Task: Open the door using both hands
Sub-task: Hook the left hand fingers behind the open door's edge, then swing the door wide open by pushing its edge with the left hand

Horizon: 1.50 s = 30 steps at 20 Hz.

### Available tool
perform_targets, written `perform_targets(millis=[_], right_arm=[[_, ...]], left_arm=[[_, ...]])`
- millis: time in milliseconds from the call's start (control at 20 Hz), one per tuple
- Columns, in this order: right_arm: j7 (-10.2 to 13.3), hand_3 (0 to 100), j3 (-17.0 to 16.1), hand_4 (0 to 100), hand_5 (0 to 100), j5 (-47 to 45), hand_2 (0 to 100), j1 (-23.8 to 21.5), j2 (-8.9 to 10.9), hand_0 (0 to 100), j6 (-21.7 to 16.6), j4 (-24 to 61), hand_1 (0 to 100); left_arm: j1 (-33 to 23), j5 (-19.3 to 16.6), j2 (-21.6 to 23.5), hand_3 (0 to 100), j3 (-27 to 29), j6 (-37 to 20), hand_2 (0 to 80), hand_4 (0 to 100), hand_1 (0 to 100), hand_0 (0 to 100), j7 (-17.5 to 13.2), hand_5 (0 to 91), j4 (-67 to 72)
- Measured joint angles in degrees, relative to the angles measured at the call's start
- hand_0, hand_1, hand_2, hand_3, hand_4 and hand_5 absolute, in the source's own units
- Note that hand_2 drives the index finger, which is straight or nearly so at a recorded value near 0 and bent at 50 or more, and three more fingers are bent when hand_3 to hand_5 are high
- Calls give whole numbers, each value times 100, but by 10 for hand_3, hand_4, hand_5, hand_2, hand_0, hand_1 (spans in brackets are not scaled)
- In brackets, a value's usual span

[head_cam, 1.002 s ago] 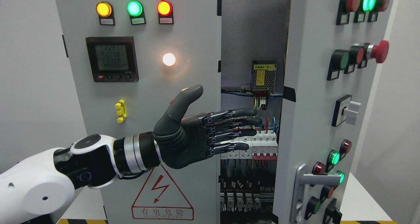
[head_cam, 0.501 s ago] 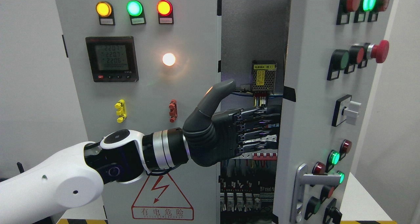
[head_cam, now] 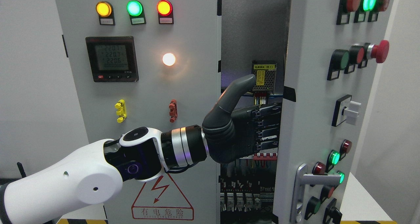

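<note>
Your left hand point(head_cam: 239, 132) has moved right into the gap at frame centre. Its straight fingers point(head_cam: 267, 120) now reach behind the right door point(head_cam: 311, 96), so a pull could widen it.

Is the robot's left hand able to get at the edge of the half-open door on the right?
Probably yes. The left hand is already in the gap, its fingers reaching behind the right door edge, nothing in between.

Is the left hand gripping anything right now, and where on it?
It cannot be told: the left hand has its fingers reaching behind the inner edge of the right door, but the door hides the fingertips.
</note>
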State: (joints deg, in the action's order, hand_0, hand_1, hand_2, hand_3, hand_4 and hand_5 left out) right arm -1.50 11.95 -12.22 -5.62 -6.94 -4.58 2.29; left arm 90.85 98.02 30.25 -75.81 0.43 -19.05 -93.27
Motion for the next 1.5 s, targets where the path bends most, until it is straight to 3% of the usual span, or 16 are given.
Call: perform_targets(millis=[751,1503], right_arm=[[0,0,0,0,0,0,0,0,0,106,0,0,0],[0,0,0,0,0,0,0,0,0,107,0,0,0]], left_arm=[[156,0,-693,0,30,-22,0,30,0,0,519,0,101],[424,-13,-1707,0,3,-24,0,30,0,0,1015,0,246]])
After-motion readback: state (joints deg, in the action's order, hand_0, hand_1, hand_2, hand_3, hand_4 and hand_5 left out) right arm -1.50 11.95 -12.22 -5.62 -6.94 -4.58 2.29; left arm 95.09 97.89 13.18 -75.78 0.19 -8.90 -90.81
